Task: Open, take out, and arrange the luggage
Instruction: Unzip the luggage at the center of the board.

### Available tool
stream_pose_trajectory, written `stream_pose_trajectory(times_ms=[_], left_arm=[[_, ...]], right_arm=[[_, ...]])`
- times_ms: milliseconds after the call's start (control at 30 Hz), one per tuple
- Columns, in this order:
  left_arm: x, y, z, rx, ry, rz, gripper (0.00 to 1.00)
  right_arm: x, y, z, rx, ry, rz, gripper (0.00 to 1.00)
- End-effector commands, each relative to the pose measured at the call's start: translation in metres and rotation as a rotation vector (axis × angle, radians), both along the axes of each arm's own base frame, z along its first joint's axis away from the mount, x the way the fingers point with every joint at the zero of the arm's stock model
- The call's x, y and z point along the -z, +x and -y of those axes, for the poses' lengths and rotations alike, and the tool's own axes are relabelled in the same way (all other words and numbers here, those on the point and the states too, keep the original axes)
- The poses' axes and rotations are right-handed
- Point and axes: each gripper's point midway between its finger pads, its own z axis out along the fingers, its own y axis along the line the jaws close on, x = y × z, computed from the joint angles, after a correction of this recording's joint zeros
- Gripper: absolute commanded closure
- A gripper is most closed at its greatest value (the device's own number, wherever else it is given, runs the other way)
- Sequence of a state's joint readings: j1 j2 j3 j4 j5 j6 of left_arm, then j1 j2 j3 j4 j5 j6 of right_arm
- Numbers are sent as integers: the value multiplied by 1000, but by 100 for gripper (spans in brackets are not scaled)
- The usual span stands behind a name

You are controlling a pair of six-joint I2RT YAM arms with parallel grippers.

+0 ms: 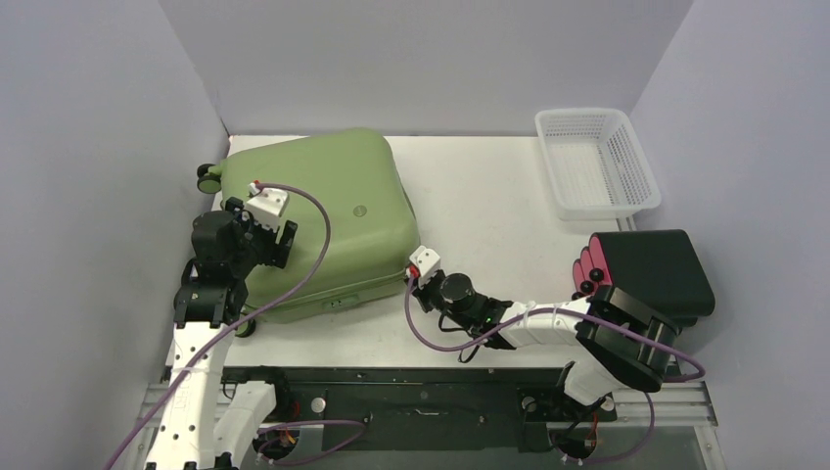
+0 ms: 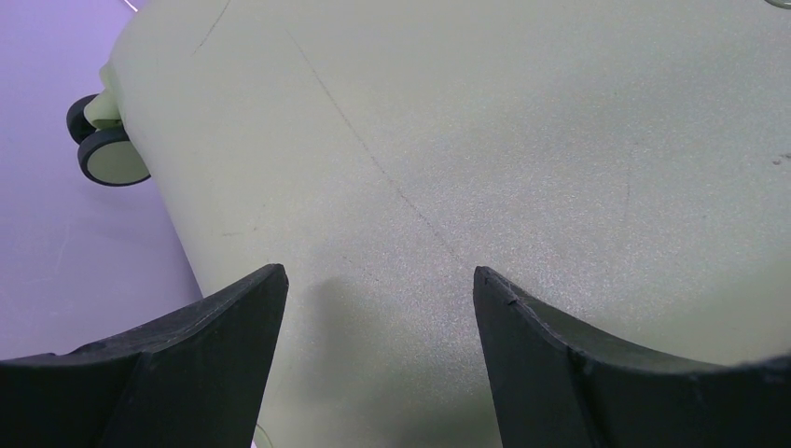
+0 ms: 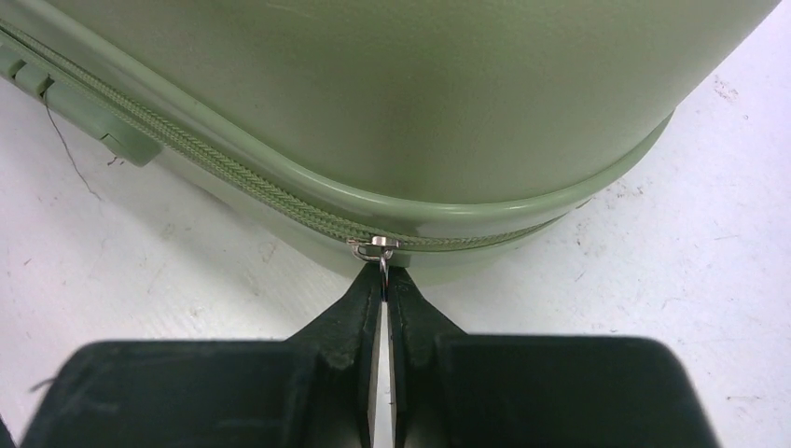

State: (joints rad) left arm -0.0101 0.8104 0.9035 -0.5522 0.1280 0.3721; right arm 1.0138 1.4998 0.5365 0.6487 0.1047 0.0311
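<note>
Right gripper (image 3: 384,282) clenches the zipper pull (image 3: 381,252) on the closed luggage (image 1: 328,211); left gripper (image 2: 373,280) gapes, seemingly above it.

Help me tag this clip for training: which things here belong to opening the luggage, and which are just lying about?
Part of the job: luggage; zipper pull, pinched by the right gripper; left gripper, open over the luggage.
Lying about: white mesh basket; black case with pink-red side.

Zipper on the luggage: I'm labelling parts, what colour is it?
The zipper is olive green like the shell, silver pull; best in right wrist view.
</note>
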Motion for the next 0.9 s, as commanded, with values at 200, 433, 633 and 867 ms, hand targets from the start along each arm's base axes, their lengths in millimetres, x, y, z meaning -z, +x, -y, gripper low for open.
stream_pose_trajectory(times_ms=[200,433,633,867], left_arm=[[70,-58,3,55,33,-356,29],[76,-58,3,59,37,-353,29],[59,-57,7,95,44,-346,29],[-16,-13,31,133,-71,-195,9]], right_arm=[[-49,47,36,102,1,105,100],[-37,60,53,14,-69,44,100],[-22,76,48,-95,-138,68,100],[-21,70,46,-191,-117,141,100]])
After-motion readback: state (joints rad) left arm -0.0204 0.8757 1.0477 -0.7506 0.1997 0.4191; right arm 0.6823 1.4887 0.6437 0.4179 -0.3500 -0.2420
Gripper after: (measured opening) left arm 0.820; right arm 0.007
